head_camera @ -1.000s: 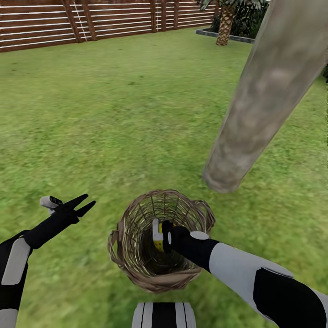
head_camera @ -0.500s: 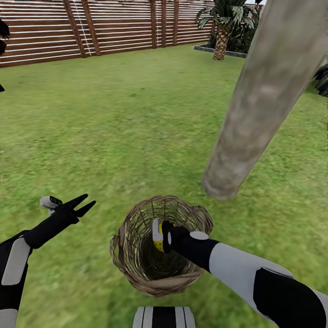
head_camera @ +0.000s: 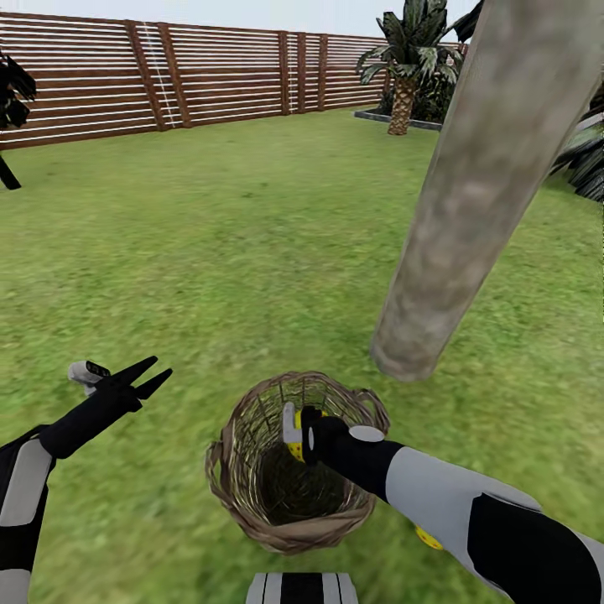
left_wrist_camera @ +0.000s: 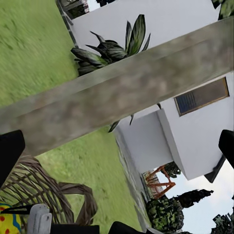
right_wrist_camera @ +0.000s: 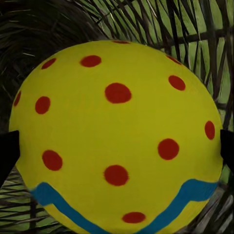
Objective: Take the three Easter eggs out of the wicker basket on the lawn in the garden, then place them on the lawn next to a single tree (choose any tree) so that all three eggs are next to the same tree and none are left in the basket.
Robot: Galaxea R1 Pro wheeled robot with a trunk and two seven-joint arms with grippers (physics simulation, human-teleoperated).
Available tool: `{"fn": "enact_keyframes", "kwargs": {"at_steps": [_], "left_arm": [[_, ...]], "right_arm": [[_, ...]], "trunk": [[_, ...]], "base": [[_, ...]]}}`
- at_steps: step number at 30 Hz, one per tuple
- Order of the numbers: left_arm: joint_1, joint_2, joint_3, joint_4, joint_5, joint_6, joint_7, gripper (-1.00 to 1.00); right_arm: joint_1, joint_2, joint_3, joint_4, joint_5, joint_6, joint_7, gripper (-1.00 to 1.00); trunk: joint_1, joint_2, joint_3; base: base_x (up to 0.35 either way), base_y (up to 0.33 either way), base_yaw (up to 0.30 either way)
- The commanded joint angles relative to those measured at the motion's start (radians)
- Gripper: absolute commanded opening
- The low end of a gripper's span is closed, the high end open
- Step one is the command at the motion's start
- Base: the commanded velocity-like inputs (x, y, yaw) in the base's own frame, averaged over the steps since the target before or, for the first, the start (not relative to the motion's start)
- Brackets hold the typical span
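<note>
The wicker basket [head_camera: 252, 512] stands on the lawn [head_camera: 235, 243] just in front of me. My right gripper [head_camera: 295, 432] hangs over the basket's mouth, shut on a yellow Easter egg [right_wrist_camera: 117, 136] with red dots and a blue zigzag band. Black fingertips [right_wrist_camera: 7, 152] press its two sides. A second egg [head_camera: 428, 538] lies on the grass right of the basket, mostly hidden under my right forearm. The tree [head_camera: 478, 184] rises just behind and to the right of the basket, its thick pale trunk meeting the grass close by. My left gripper [head_camera: 149, 377] hovers open left of the basket.
A brown slat fence [head_camera: 168, 75] bounds the far side of the garden. A palm-like plant [head_camera: 407, 67] stands at the back right, and a dark tree [head_camera: 10, 92] at the far left. The left wrist view shows a white house [left_wrist_camera: 195, 112] behind the trunk.
The head view has tilted up, so more fence and sky show. Relative to the basket, my right gripper with the egg has risen slightly. The left arm has moved slightly left.
</note>
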Motion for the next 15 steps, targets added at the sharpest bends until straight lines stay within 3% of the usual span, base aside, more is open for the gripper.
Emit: {"fn": "enact_keyframes", "kwargs": {"at_steps": [1, 5, 12, 15], "left_arm": [[0.0, 0.0, 0.001, 0.0, 0.0, 0.004, -0.002, 1.0], [0.0, 0.0, 0.001, 0.001, 0.0, 0.005, -0.002, 1.0], [0.0, 0.0, 0.002, 0.0, 0.0, 0.005, -0.003, 1.0], [0.0, 0.001, 0.027, 0.001, 0.0, 0.005, -0.005, 1.0]], "right_arm": [[-0.001, -0.001, 0.002, -0.002, 0.01, 0.003, 0.007, -1.0], [-0.001, -0.002, 0.002, -0.005, 0.009, 0.004, 0.013, -1.0], [-0.001, 0.004, 0.0, -0.003, 0.008, 0.003, 0.013, -1.0], [-0.001, 0.004, 0.0, -0.002, 0.006, 0.002, 0.013, -1.0]], "trunk": [[-0.001, 0.0, 0.003], [-0.004, 0.005, 0.018], [-0.031, 0.054, 0.04], [-0.043, 0.075, 0.05]], "base": [[0.0, 0.0, 0.0], [0.0, 0.0, 0.0], [0.0, 0.0, 0.0], [0.0, 0.0, 0.0]]}}
